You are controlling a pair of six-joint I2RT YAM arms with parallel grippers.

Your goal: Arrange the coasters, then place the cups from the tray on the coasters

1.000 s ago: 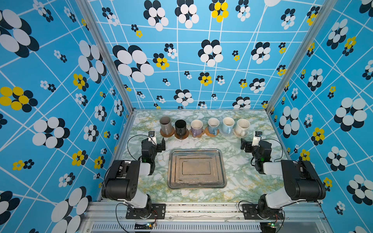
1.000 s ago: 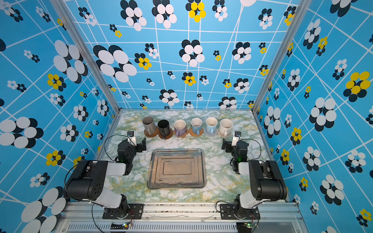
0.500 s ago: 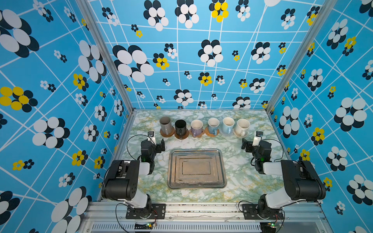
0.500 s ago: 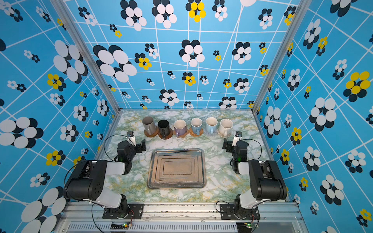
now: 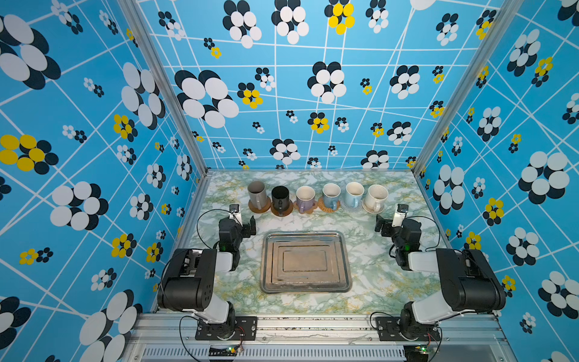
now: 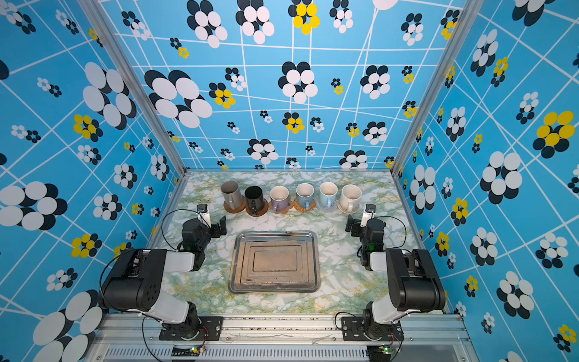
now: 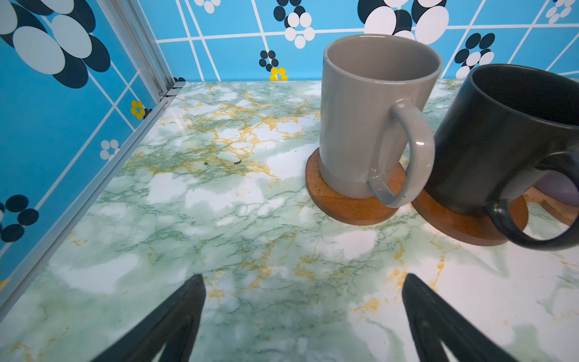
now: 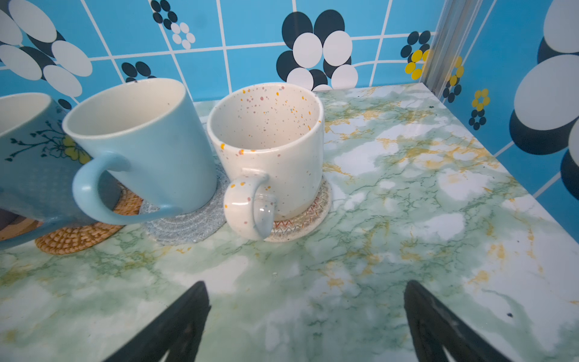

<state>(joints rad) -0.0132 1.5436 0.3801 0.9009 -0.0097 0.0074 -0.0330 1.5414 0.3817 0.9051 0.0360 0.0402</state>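
Nearest: rectangular silvery metal tray (image 5: 304, 261) with stepped ridges, flat on the green-veined marble-look tabletop (image 5: 369, 275), between my two arms. Nothing in it.

Past its far corners: my left pincer (image 7: 302, 279) and my right pincer (image 8: 305, 284). On both, the jaws are spread wide with nothing between them, over bare tabletop just short of the cup row.

Far row, left to right — every cup upright on its own coaster:
- tall grey cup (image 7: 360, 109) on a round brown disc (image 7: 344, 210)
- black mug (image 7: 501, 141) on a second round brown disc (image 7: 463, 228)
- lavender mug (image 5: 304, 198) on a brown lobed mat (image 7: 560, 211)
- light blue flower-printed mug (image 8: 28, 169) on a round woven rattan mat (image 8: 78, 235)
- plain light blue mug (image 8: 156, 150) on a pale grey round woven mat (image 8: 185, 225)
- cream-white speckled mug (image 8: 291, 163) on a pale round mat with zigzag stitching (image 8: 300, 222)

Handles face my side — neighbouring coasters lie close together.
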